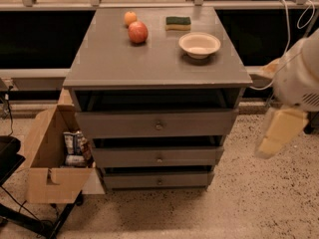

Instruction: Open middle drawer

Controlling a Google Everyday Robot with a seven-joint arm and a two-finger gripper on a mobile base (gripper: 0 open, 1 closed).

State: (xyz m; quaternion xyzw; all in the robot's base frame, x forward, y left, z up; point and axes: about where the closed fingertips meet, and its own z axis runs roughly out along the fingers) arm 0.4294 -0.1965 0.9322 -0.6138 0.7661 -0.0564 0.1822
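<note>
The grey cabinet (149, 59) has three drawers. The middle drawer (124, 157) is a wide shallow grey front with a small round metal knob (159, 159) at its centre. It sits between the taller top drawer (119, 124) and the narrower lowest drawer (129, 180), with a dark gap above it. My gripper (279, 133) is pale and blurred at the right edge of the view. It hangs in the air to the right of the cabinet, higher than the cabinet top and the drawers, and is apart from them.
On the cabinet top are an apple (138, 32), an orange (130, 18), a green sponge (178, 23) and a white bowl (199, 44). An open cardboard box (50, 178) with packets stands on the floor at the cabinet's left. Cables hang at the right.
</note>
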